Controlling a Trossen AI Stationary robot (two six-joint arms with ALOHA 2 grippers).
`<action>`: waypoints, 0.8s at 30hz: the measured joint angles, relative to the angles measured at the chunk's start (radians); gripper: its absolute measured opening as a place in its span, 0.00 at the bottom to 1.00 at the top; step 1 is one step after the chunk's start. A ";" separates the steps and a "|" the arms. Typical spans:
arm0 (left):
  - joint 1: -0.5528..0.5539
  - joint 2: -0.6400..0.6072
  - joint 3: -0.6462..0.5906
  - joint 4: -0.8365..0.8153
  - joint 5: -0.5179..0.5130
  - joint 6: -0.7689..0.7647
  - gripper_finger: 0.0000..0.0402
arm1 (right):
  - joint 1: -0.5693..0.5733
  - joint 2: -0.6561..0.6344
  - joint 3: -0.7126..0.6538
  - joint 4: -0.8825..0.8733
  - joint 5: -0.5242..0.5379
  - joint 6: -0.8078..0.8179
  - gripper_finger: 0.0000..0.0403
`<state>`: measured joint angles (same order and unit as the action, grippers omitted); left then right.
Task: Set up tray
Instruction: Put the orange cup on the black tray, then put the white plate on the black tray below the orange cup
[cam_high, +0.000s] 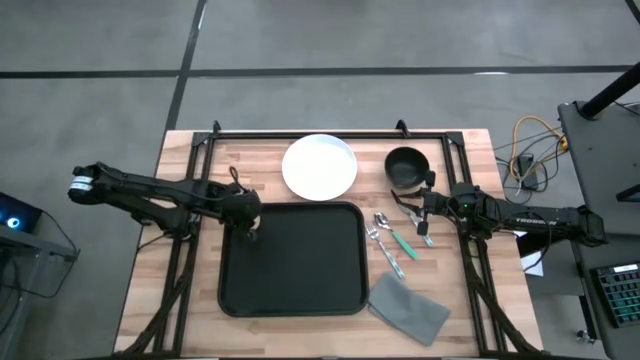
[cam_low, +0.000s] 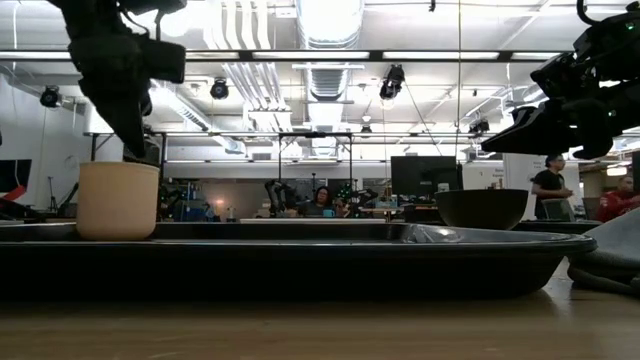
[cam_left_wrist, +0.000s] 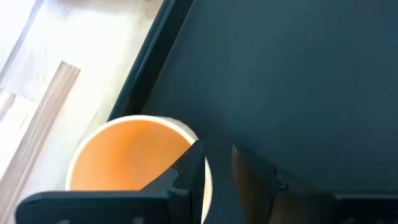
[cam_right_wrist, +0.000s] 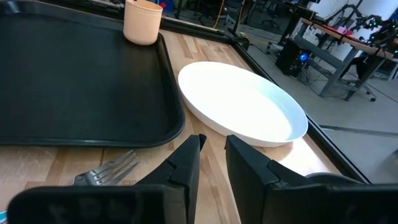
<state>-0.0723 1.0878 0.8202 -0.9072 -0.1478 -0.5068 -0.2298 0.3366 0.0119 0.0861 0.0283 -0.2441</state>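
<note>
Resting on wood table (cam_high: 140, 290) (workshop behind): tray (cam_high: 292, 260).

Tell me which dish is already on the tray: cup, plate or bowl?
The beige cup, standing in the tray's corner under the left tool. The white plate and dark bowl sit on the table.

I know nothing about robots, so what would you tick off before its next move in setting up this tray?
1. Tray lies flat on the table: ok.
2. Cup stands upright in the tray's corner: ok.
3. Left claw clear of the cup: not ok; it sits just over the rim, one finger over the cup's mouth.
4. Right claw empty: ok; it is near the bowl, nothing between its fingers.
5. Plate and bowl on the tray: not ok, both are still on the table.
6. Cutlery and cloth within the right arm's reach: cannot tell for certain, though they lie nearby.
</note>
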 joint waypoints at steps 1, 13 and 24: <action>0.000 0.000 0.006 0.001 0.000 0.000 0.15 | 0.000 0.000 0.000 0.000 0.000 0.000 0.17; -0.001 -0.011 0.010 0.040 0.000 0.034 0.15 | 0.000 0.000 0.000 0.000 0.000 0.000 0.17; 0.001 -0.013 0.032 0.056 -0.001 0.183 0.15 | 0.000 0.000 0.000 0.000 0.000 -0.001 0.17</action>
<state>-0.0717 1.0749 0.8520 -0.8515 -0.1486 -0.3239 -0.2298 0.3367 0.0117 0.0864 0.0280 -0.2454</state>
